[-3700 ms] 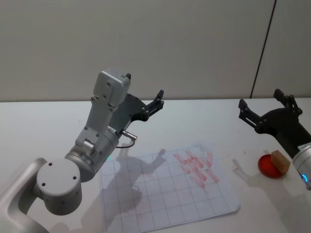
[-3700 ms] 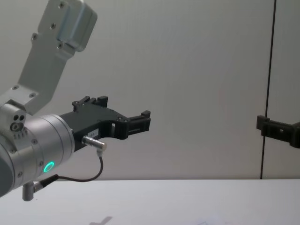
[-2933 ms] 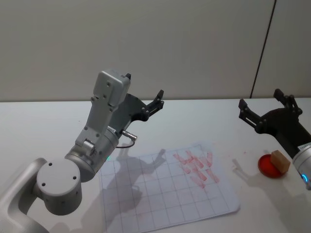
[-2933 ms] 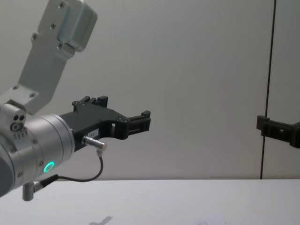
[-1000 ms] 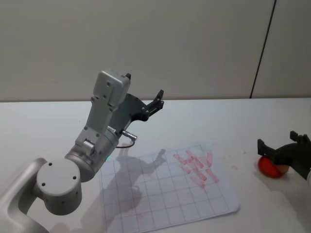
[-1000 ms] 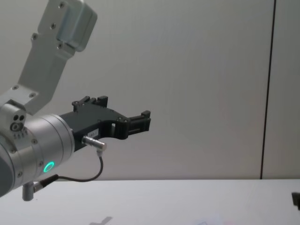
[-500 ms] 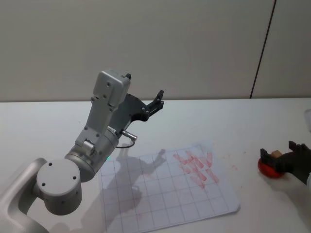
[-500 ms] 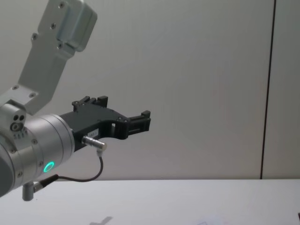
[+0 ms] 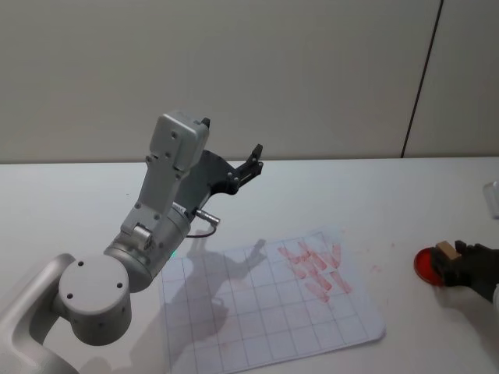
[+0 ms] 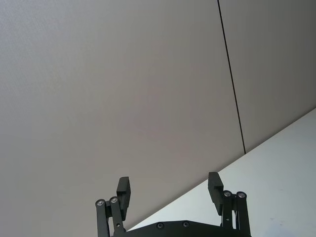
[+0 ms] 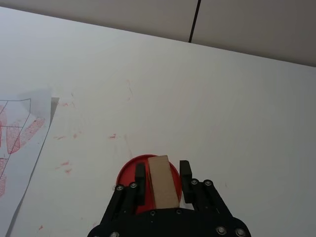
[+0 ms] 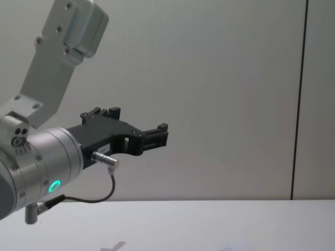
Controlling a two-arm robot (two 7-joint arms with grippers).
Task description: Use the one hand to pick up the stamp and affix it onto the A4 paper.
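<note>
Almost contact on the right! The right claw (image 11: pixel 162 167), parked high and gaping over the far side of the worktop (image 9: pixel 374 195) a few seconds back, had dropped to the surface and drawn its fingers (image 11: pixel 140 170) in. By this moment they were closing on the two long sides of the stamp (image 11: pixel 163 182), with a small gap still on each side from the wrist camera. The stamp sat upright on the red ink pad (image 11: pixel 126 175), not yet lifted, with its tan top poking out ahead of the black fingers in the head view.

That looked like the grasp step just about settled. Next would come the lift and the carry across to the A4 paper (image 9: pixel 273 312), which lay well apart toward the middle, its grid already carrying a cluster of red marks (image 9: pixel 316 269) near the far right corner.

The left claw (image 10: pixel 168 185) hadn't budged: raised off the worktop, pointed at the wall, fingers spread and holding nothing.
</note>
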